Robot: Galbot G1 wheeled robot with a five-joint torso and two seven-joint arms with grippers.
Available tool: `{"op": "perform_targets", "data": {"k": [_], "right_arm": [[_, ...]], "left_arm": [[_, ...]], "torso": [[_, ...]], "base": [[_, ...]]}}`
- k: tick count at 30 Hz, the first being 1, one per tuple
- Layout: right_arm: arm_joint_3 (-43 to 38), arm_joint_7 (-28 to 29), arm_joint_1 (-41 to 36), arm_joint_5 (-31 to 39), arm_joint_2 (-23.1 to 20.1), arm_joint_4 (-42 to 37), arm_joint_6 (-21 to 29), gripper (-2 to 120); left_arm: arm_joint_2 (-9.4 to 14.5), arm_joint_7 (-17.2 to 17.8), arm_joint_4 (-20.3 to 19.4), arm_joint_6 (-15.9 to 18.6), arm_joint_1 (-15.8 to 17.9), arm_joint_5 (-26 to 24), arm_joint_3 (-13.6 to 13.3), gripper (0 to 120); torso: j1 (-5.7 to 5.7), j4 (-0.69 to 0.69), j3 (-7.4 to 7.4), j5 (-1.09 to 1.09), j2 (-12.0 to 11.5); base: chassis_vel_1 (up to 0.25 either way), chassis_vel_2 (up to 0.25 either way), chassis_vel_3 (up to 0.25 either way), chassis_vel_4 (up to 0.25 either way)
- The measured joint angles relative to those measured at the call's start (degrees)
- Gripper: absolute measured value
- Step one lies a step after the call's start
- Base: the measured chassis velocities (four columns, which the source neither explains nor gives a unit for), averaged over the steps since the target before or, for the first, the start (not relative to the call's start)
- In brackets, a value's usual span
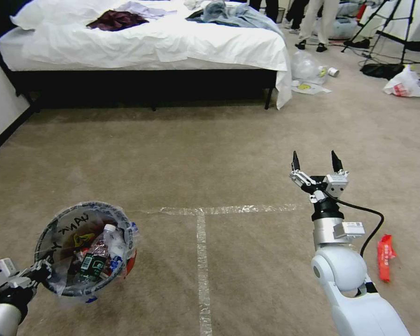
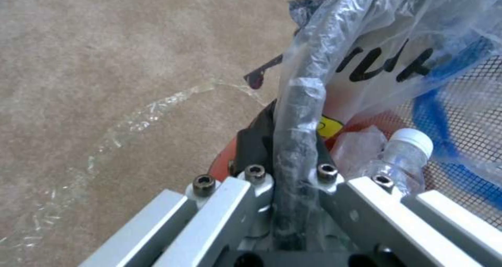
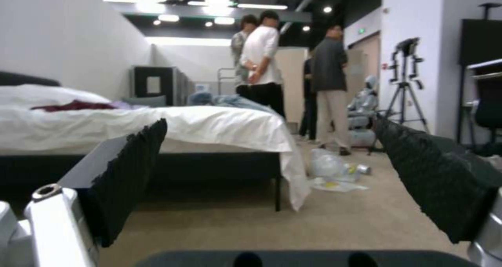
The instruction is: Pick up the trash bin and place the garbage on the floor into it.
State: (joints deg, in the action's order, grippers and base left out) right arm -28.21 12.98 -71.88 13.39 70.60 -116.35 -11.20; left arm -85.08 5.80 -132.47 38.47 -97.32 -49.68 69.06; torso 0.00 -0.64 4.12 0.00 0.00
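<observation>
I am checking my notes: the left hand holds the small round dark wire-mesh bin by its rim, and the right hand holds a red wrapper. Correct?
Not quite. The head view shows the right hand open and empty; the red wrapper lies on the carpet. The left hand does hold the small round dark wire-mesh bin by its rim.

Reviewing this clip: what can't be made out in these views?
- Left end effector: its fingertips are hidden behind the crinkled clear bag on the small round dark wire-mesh trash bin's rim, head and left wrist views.
- Bin's lower contents: buried under a clear plastic bottle.
- Litter by the white bed's corner: too small to identify.
- Right end effector: open, empty.
</observation>
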Motion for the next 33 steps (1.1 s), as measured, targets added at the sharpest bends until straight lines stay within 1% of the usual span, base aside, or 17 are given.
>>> {"op": "perform_targets", "data": {"k": [15, 24, 33], "right_arm": [[-1.8, 0.4, -1.4, -0.7, 0.9, -0.2, -0.7, 100], [-2.1, 0.5, -2.3, -1.0, 0.9, -0.3, -1.2, 100], [-2.5, 0.6, -3.0, -1.2, 1.0, -0.4, -1.5, 100]], "left_arm": [[-0.2, -0.2, -0.4, 0.0, -0.2, 0.5, -0.2, 1], [-0.4, -0.6, -0.7, 0.0, -0.6, 0.8, -0.1, 1], [-0.4, -0.8, -0.7, 0.0, -0.8, 0.9, 0.0, 1]], "torso": [[0.00, 0.02, 0.00, 0.00, 0.0], [0.00, 0.01, 0.00, 0.00, 0.0], [0.00, 0.00, 0.00, 0.00, 0.0]], "base": [[-0.036, -0.030, -0.042, -0.038], [-0.069, -0.080, -0.070, -0.076], [-0.110, -0.101, -0.092, -0.098]]}}
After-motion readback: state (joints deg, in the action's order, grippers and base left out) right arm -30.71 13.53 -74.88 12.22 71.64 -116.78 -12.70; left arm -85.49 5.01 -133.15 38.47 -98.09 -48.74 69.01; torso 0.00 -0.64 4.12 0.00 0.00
